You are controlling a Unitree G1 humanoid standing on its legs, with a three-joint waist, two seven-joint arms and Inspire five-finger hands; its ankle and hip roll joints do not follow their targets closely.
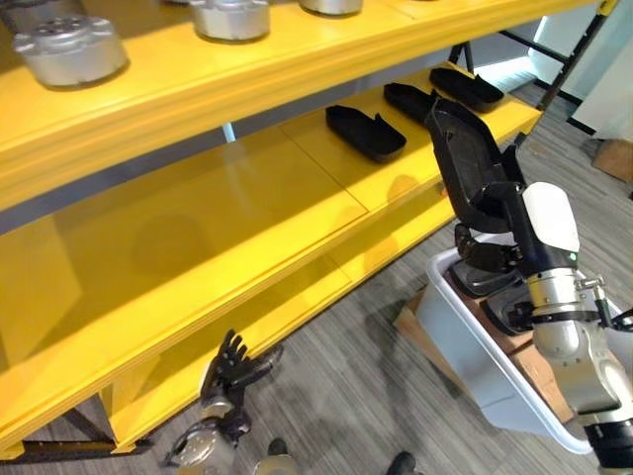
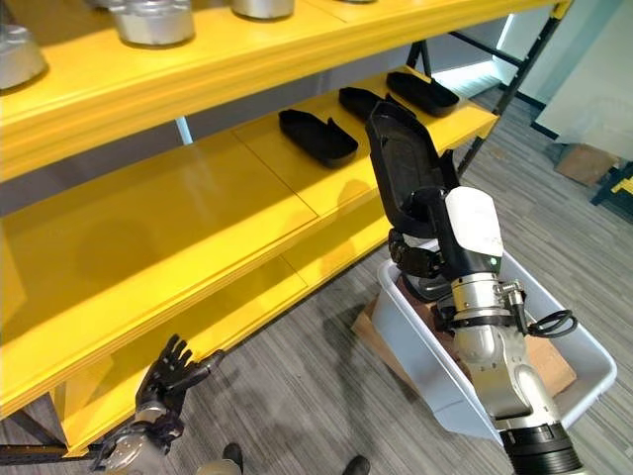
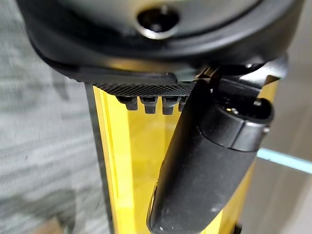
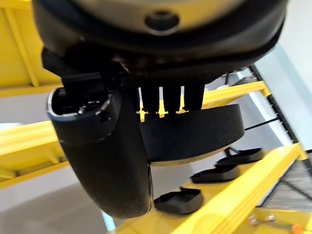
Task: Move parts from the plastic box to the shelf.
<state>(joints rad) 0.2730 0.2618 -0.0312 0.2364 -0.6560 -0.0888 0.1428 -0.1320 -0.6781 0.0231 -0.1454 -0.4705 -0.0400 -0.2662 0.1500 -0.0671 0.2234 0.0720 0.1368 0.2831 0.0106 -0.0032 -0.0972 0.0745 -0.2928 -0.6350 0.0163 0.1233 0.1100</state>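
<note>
Three black parts (image 1: 366, 132) already lie on the yellow shelf (image 1: 198, 228), upper right of frame. Right hand (image 2: 423, 223), fingers curled round a fourth part (image 2: 401, 163), holds it above the plastic box (image 2: 415, 361); more remain inside. Left hand (image 1: 232, 371), lower left, fingers spread, idle.

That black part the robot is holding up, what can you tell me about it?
The black part is a long, shallow tray-like shell with a raised rim, matte, looking like moulded plastic. The right hand grips its near end, fingers curled round it, so it is held roughly level, hollow side facing up. It hangs in the air above the white plastic box, in front of the yellow shelf, touching neither. Three similar parts lie flat in a row on that shelf.
</note>
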